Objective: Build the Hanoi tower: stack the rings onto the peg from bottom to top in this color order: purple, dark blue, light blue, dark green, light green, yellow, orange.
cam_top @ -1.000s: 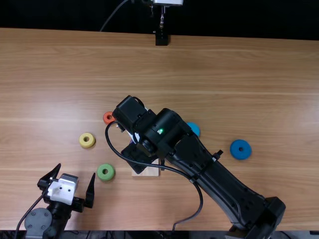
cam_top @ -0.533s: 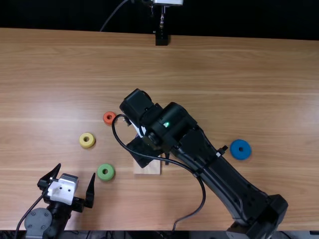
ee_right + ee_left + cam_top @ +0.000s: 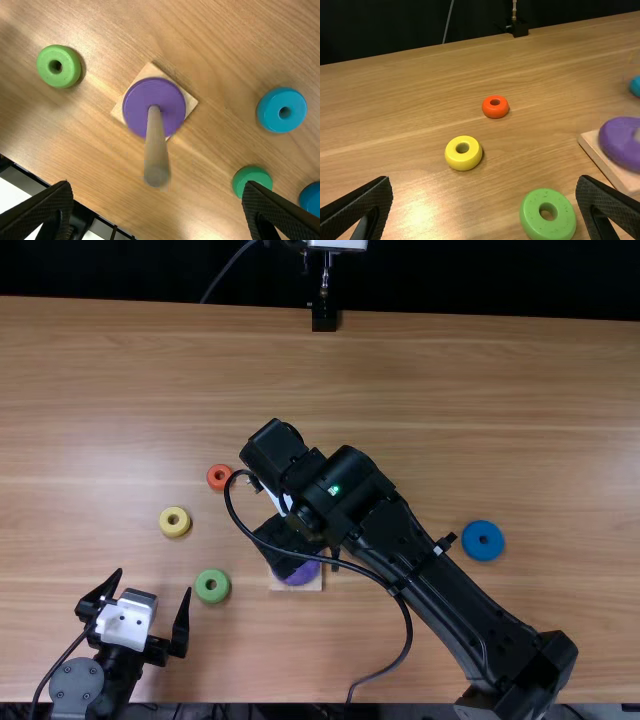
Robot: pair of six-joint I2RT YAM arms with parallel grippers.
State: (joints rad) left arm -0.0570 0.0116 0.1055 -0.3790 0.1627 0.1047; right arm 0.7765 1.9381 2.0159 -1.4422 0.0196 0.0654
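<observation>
Purple ring (image 3: 169, 95) sits around the foot of the peg (image 3: 157, 145) mid-counter, first of seven done, I judge. My right gripper (image 3: 157, 185) hangs over it, released. Still to stack: dark blue ring (image 3: 483, 540), light blue ring (image 3: 270, 116), dark green ring (image 3: 250, 176) right; light green ring (image 3: 222, 577), yellow ring (image 3: 164, 523), orange ring (image 3: 213, 486) left. My left gripper (image 3: 154, 581), near left, is spread, empty.

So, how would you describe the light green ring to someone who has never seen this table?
On the brown table, find the square wooden base with the purple ring around its peg. Just left of that base in the top view lies the light green ring, flat, its hole facing up. Its green is paler than that of the dark green ring across the base.
</observation>
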